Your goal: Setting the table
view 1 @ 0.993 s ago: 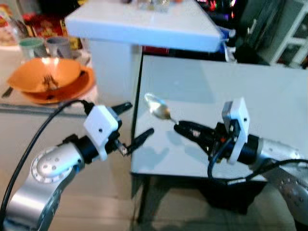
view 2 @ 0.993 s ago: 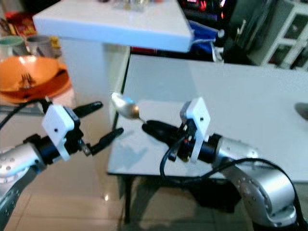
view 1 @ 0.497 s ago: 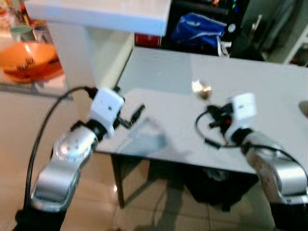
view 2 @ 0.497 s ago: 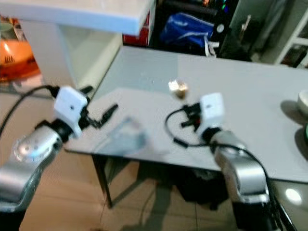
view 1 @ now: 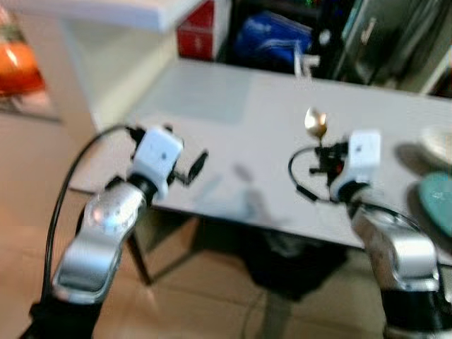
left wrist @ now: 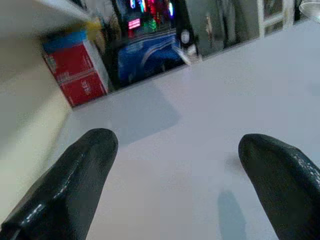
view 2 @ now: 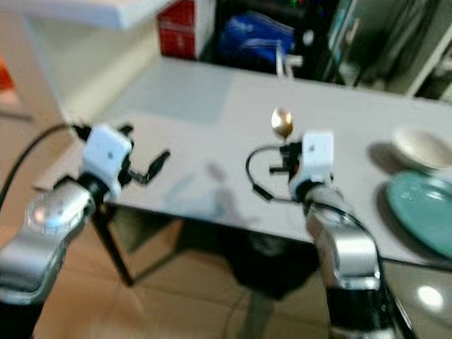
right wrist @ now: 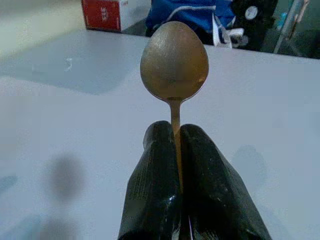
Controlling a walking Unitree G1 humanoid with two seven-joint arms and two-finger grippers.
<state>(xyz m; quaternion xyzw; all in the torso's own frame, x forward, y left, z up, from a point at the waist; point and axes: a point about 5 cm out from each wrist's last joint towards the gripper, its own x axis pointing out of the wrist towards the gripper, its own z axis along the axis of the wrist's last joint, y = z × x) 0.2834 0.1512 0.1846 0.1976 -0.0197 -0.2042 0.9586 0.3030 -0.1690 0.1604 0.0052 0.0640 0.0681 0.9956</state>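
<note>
Right gripper fingers clenched on spoon handle, bowl sticking out past fingertips, held above grey table. Left gripper fingers spread apart, holding nothing, over table's near left edge. Teal plate and white bowl on table's right side.

spoon: dull gold | right gripper fingers: glossy black | left gripper fingers: black | counter: pale grey | plate: teal | bowl: white | box: red | bag: blue
</note>
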